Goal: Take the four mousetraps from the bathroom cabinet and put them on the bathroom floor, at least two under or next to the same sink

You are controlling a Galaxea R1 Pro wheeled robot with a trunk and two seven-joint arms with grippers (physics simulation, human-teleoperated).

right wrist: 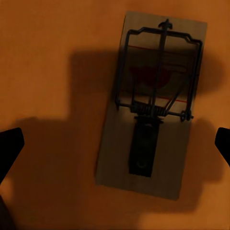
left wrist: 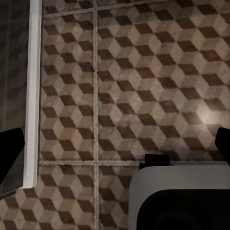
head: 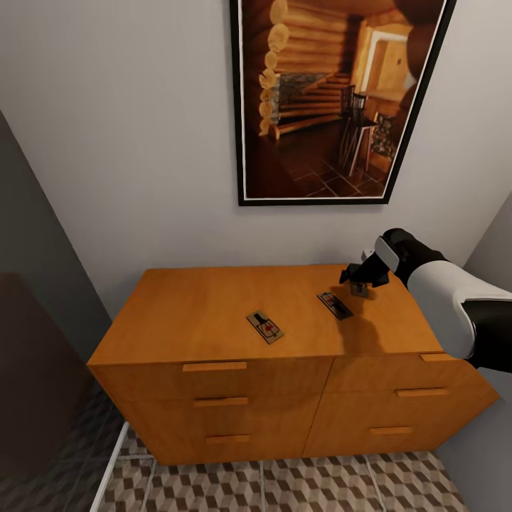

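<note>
We are finding no readable text, number or brand anywhere — the mousetrap (right wrist: 153, 103) under the right wrist camera is showing only a red mark on its board, too dim to read as lettering.

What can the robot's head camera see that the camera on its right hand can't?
The head view alone shows the framed picture on the wall, the cabinet's drawer fronts, the patterned bathroom floor and two more mousetraps nearer the middle. The right wrist view alone shows the wire parts and red mark up close. Both show the right-hand mousetrap lying flat on the cabinet top.
</note>
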